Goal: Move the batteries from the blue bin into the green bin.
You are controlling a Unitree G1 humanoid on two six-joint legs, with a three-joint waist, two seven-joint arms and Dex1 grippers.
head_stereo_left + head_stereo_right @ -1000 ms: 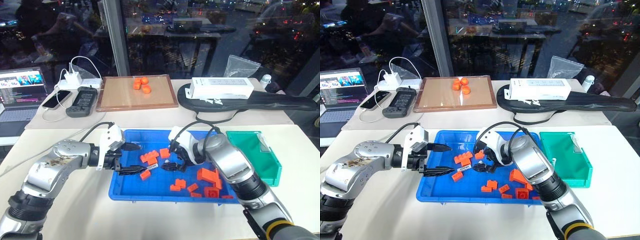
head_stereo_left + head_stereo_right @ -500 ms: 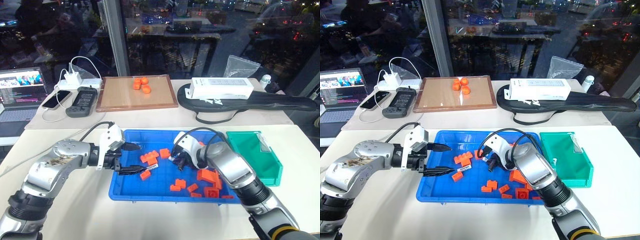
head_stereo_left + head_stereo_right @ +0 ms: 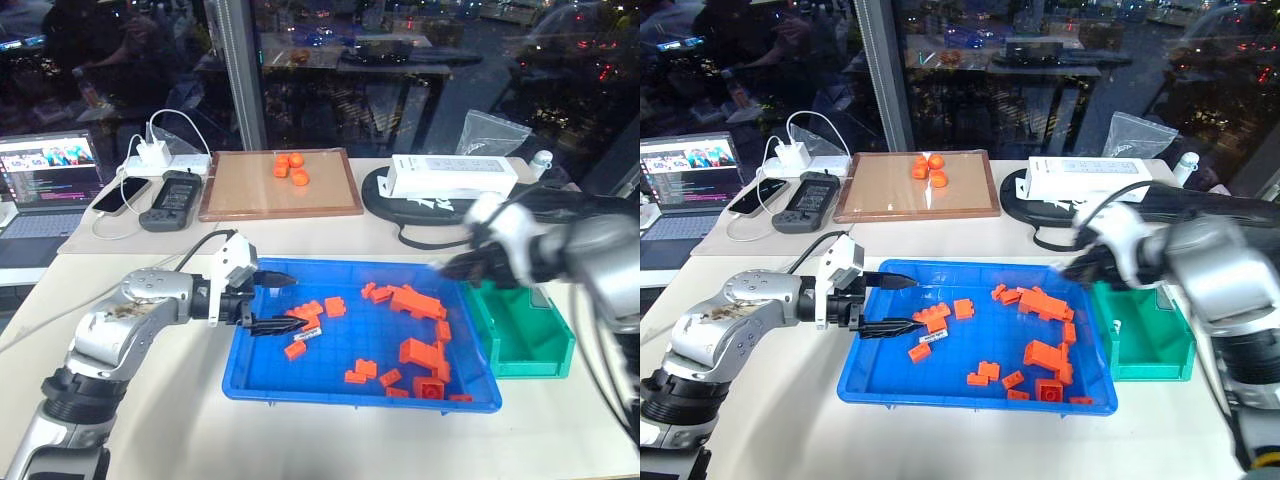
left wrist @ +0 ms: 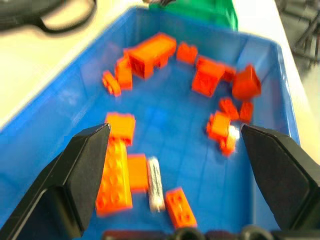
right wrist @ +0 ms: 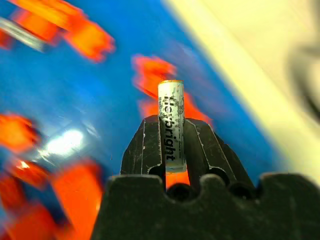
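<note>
The blue bin [image 3: 250, 375] lies on the white tabletop [image 3: 150, 420] in front of the robot, and the green bin [image 3: 520, 345] stands just beside it on the robot's right, their rims touching or nearly so. Many orange bricks [image 3: 415, 302] are scattered over the floor of the blue bin, most of them toward the side near the green bin.

The right gripper [image 5: 171, 131] is above the far right corner of the blue bin, close to the green bin. Its fingers [image 5: 145, 150] are pressed together on a battery [image 5: 171, 125], a white cylinder with dark printed letters, which stands out past the fingertips. In the head views this arm is blurred, but the battery is over the blue bin, not over the green one.

The left gripper [image 3: 275, 302] is at the left part of the blue bin, pointing across it toward the right. Its fingers [image 4: 82, 175] are spread wide and hold nothing. A second battery [image 4: 155, 183] lies flat on the floor of the blue bin between these fingers, beside a small group of orange bricks [image 4: 116, 172] and touching one of them.

Behind the bins, further on the tabletop, there are a wooden-framed tray [image 3: 280, 185] with a few orange pieces, a white box [image 3: 452, 176], a laptop [image 3: 45, 185] and a phone [image 3: 111, 194].
</note>
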